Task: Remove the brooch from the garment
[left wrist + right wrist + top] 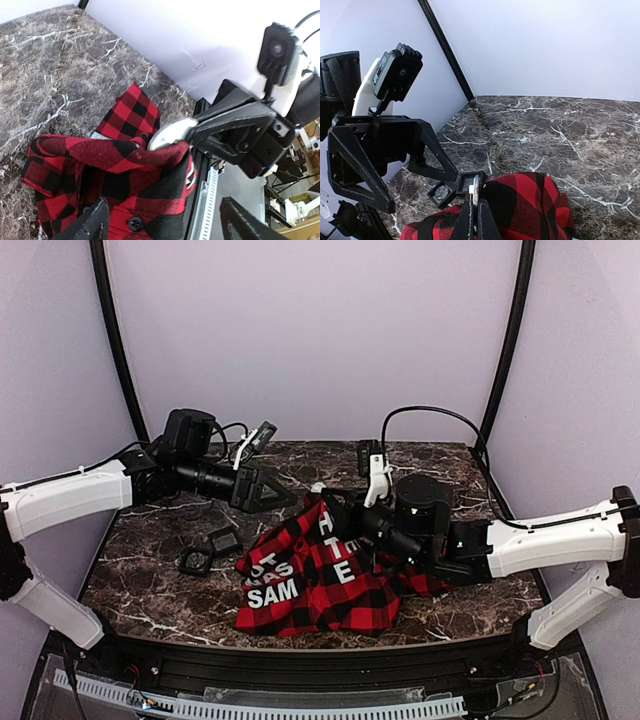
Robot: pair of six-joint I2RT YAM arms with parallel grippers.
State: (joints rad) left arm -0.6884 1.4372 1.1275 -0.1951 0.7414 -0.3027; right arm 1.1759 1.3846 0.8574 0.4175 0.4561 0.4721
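Observation:
The garment (pixel 310 580) is red-and-black plaid with white block letters and lies at mid table, its far edge lifted. My right gripper (pixel 328 502) is shut at that lifted edge on the brooch (pixel 318 488), a small pale disc. In the right wrist view the brooch (pixel 476 189) stands edge-on between the shut fingers (pixel 470 220), with the cloth (pixel 530 205) against it. In the left wrist view the brooch (pixel 169 135) pokes out above a plaid fold (pixel 115 175). My left gripper (pixel 280 495) is open and empty, just left of the brooch, jaws wide apart (pixel 162 205).
Two small black square frames (pixel 195 560) (pixel 222 538) lie on the marble left of the garment; they also show in the right wrist view (pixel 441 192) (pixel 469 182). A black button (pixel 135 223) sits on the cloth. A black rail (pixel 300 665) runs along the table's front edge.

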